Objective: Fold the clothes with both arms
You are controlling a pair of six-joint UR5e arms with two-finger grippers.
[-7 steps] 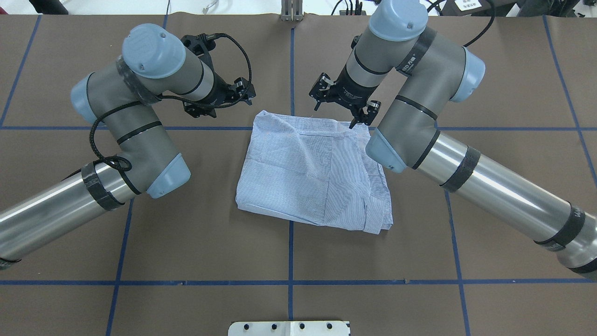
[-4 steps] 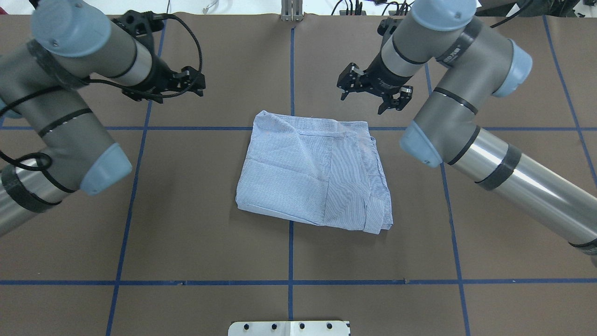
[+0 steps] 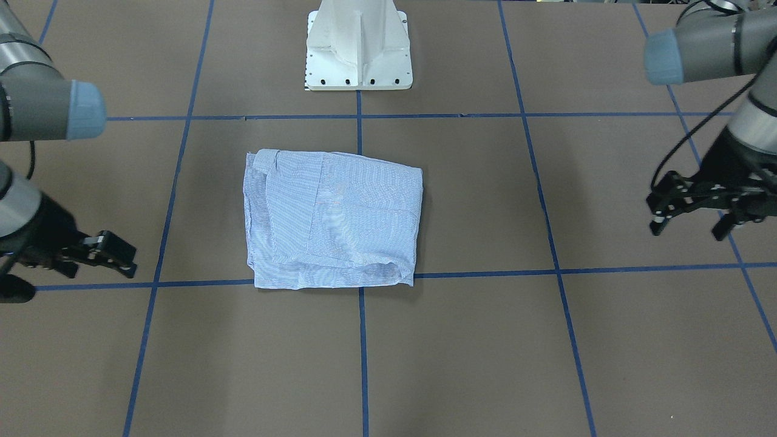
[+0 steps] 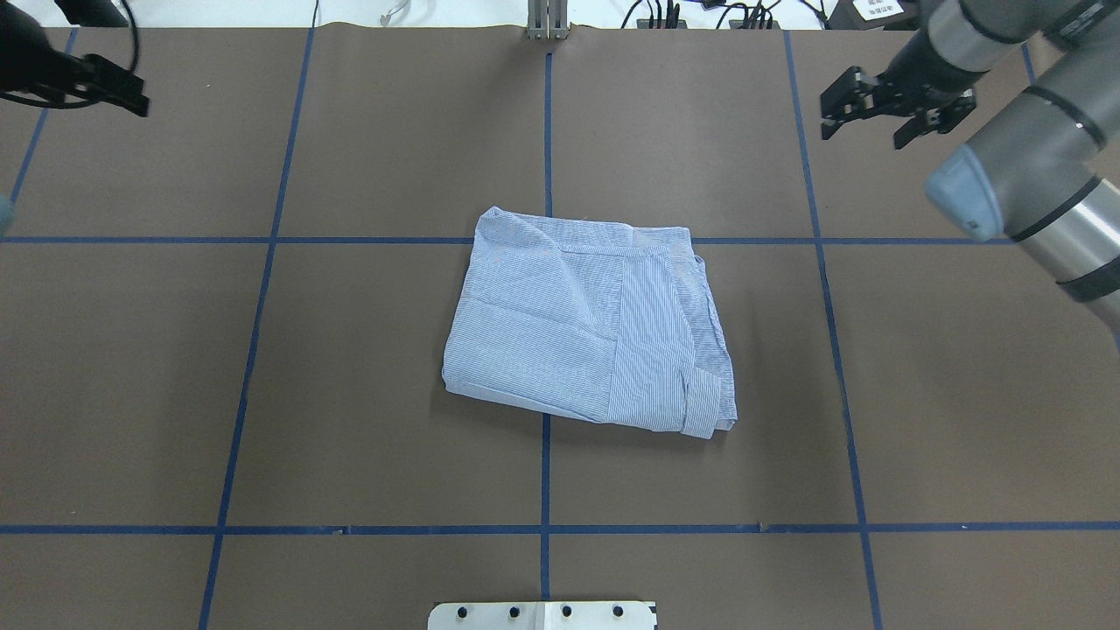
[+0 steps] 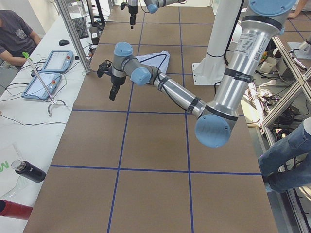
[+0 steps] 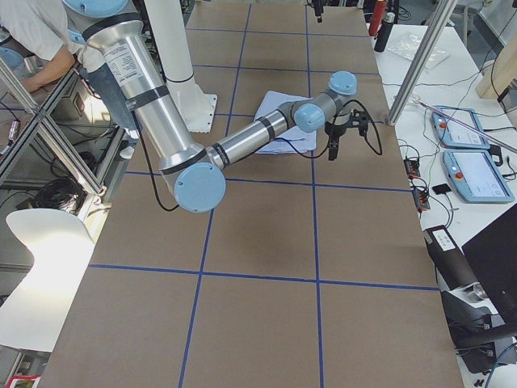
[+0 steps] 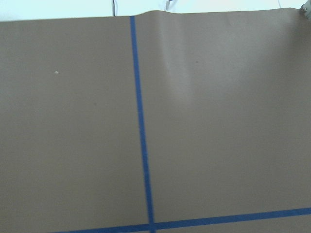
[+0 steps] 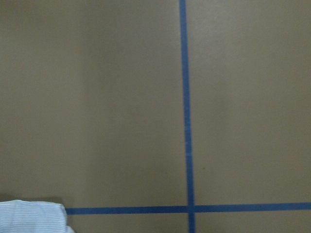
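Observation:
The light blue-and-white striped shirt (image 4: 586, 332) lies folded in a compact rectangle at the middle of the brown table, and shows the same in the front view (image 3: 331, 221). My left gripper (image 4: 131, 94) is open and empty at the far left corner, well away from the shirt; in the front view (image 3: 689, 230) its fingers stand apart. My right gripper (image 4: 862, 127) is open and empty at the far right, also clear of the shirt. The right wrist view shows only a corner of the shirt (image 8: 31, 216). The left wrist view shows bare table.
The white pedestal base (image 3: 358, 48) stands at the table's near edge. Blue tape lines (image 4: 547, 131) cross the brown table cover. A side bench holds teach pendants (image 5: 48, 73) and a dark bottle (image 5: 29, 171). Operators are beside the table.
Both arms have swung outward and back from the shirt's far edge to the table's far corners. Both grippers stay open. The shirt has not moved.

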